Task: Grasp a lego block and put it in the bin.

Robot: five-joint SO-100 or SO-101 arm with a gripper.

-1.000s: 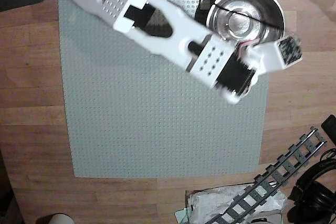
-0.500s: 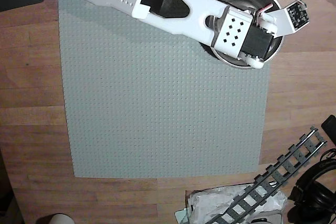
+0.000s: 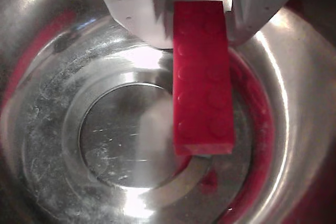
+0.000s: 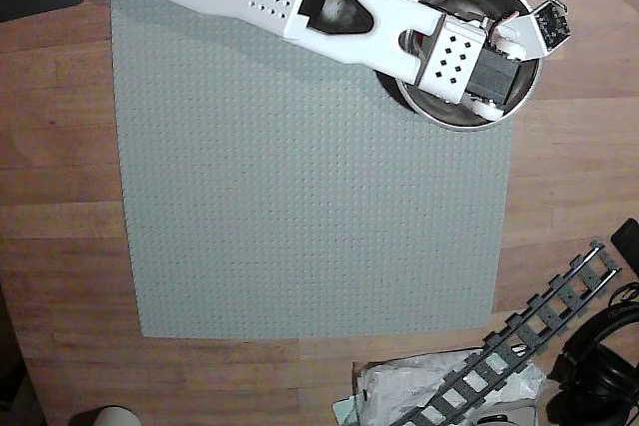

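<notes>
Holding the lego block (image 3: 202,77) by its upper end, my hand (image 3: 199,22) is closed on it, one finger on each long side. The block's long axis runs straight out from the fingers, and its free end hangs over the bin's (image 3: 47,103) inner wall, just right of the flat bottom in the wrist view. I judge it clear of the metal, not resting. From overhead the arm (image 4: 329,7) covers most of the bin (image 4: 454,119) at the grey baseplate's (image 4: 300,197) top right corner. Spreading the fingers should drop it inside.
</notes>
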